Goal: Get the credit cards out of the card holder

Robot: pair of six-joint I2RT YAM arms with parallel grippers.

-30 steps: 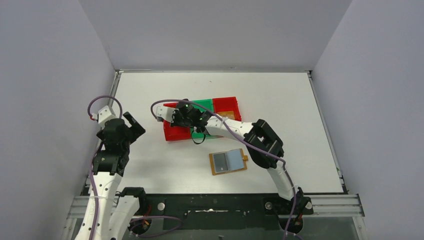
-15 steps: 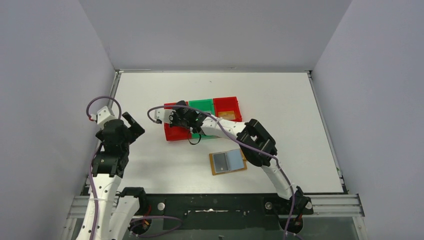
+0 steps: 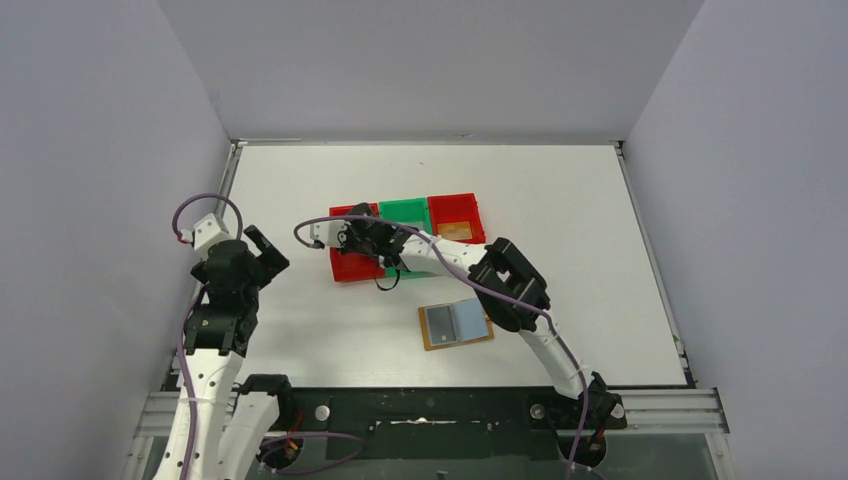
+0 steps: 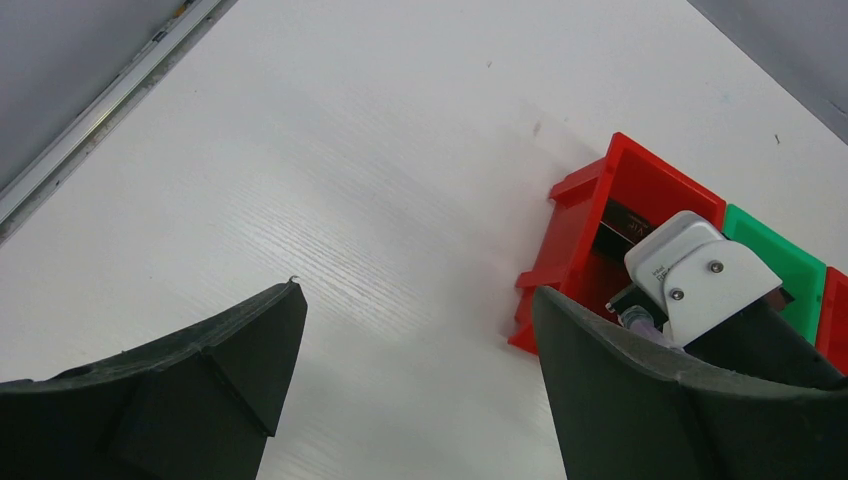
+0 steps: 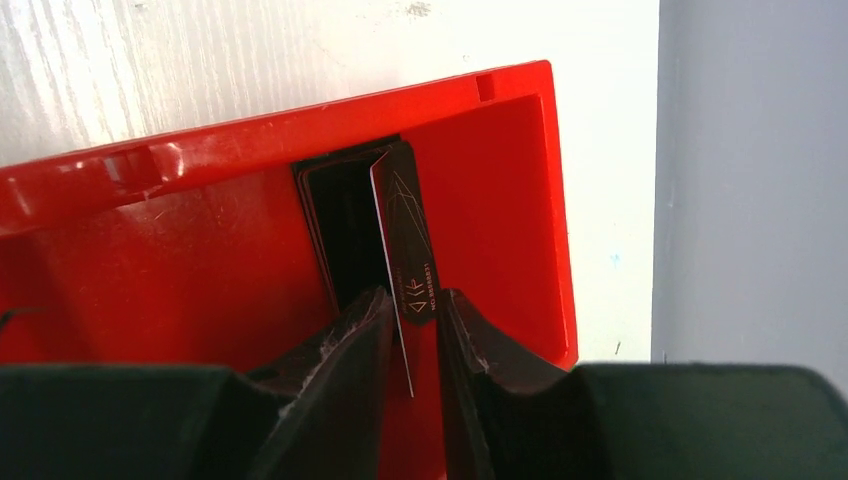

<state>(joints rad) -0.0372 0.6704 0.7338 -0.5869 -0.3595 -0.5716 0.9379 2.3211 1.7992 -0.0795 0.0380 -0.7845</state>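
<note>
I work over a white table (image 3: pixel 560 190) with a faint wood grain. Plain grey walls close it in: the left wall (image 3: pixel 100 150) at nine o'clock, the back wall (image 3: pixel 430 60) at twelve, the right wall (image 3: pixel 760 150) at three. A thin metal trim (image 3: pixel 430 142) lines the table's twelve o'clock edge. At six o'clock an aluminium rail (image 3: pixel 660 405) crosses a dark strip (image 3: pixel 430 400). The light is soft and even, with a mild sheen on the tabletop.

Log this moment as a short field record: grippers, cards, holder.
left gripper: open, holds nothing, above table
right gripper: at left red bin, black card on edge between fingertips; grip unclear
card holder: open on table, grey card inside
orange-brown card: in right red bin
</note>
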